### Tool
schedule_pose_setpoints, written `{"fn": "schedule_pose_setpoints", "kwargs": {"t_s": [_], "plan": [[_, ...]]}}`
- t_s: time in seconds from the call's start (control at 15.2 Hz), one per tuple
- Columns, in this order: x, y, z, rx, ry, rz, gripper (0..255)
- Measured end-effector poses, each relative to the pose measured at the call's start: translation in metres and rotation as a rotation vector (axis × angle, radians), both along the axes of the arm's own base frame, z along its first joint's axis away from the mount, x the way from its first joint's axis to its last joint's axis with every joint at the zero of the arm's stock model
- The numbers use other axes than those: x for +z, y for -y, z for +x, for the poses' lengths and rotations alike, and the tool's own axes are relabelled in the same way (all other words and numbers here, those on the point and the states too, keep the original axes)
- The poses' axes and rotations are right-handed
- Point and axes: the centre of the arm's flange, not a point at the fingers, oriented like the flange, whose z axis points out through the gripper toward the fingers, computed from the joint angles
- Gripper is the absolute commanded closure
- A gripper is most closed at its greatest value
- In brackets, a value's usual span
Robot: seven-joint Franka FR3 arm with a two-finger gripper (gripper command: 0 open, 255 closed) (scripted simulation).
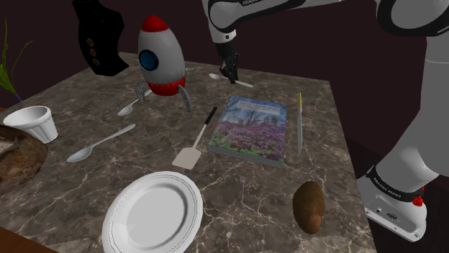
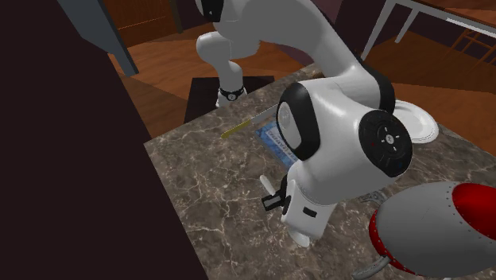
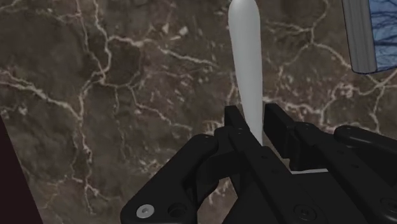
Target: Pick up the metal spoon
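A pale grey metal spoon (image 1: 240,83) lies on the dark marble table (image 1: 273,194) at its far side, between the toy rocket (image 1: 161,57) and the book (image 1: 252,129). My black gripper (image 1: 231,77) comes straight down onto it. In the wrist view the spoon's handle (image 3: 245,57) runs out from between the fingers, and my gripper (image 3: 253,119) is shut on it, one finger against each side. The spoon still looks level with the tabletop. Two more spoons lie nearer, one by the rocket's leg (image 1: 129,107) and one by the white cup (image 1: 99,144).
A spatula (image 1: 196,142), a yellow-handled knife (image 1: 299,122), a white plate (image 1: 152,213), a potato (image 1: 309,205), a white cup (image 1: 33,122) and a black jug (image 1: 101,37) share the table. In the second exterior view the hand shows partly below the arm's big white wrist joint.
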Motion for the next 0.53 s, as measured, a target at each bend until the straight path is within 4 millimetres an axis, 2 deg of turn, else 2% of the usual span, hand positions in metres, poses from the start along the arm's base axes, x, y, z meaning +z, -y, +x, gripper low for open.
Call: {"fn": "schedule_pose_setpoints", "kwargs": {"t_s": [0.53], "plan": [[0.04,0.0,0.001,0.0,0.0,0.0,255]]}}
